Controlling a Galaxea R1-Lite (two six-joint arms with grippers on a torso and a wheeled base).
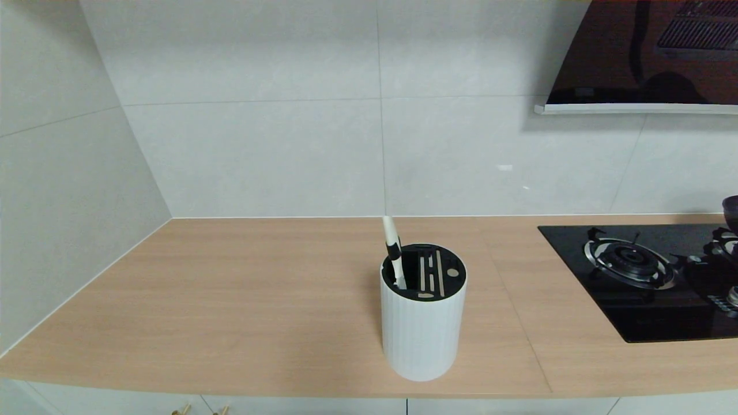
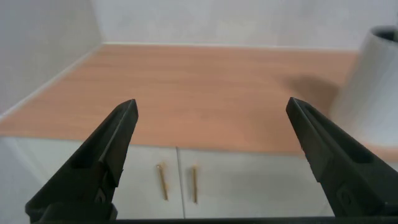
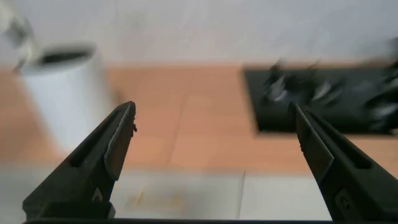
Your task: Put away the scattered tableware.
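A white ribbed cylindrical utensil holder with a black slotted top stands near the front edge of the wooden counter. A white utensil handle with a black band sticks up out of its left compartment, leaning left. The left gripper is open and empty, held off the counter's front edge, with the holder off to one side. The right gripper is open and empty too, back from the counter edge, facing the holder and the stove.
A black gas stove takes up the counter's right end, under a dark range hood. Tiled walls close off the back and left. White cabinet doors with gold handles sit below the counter. Bare wood stretches left of the holder.
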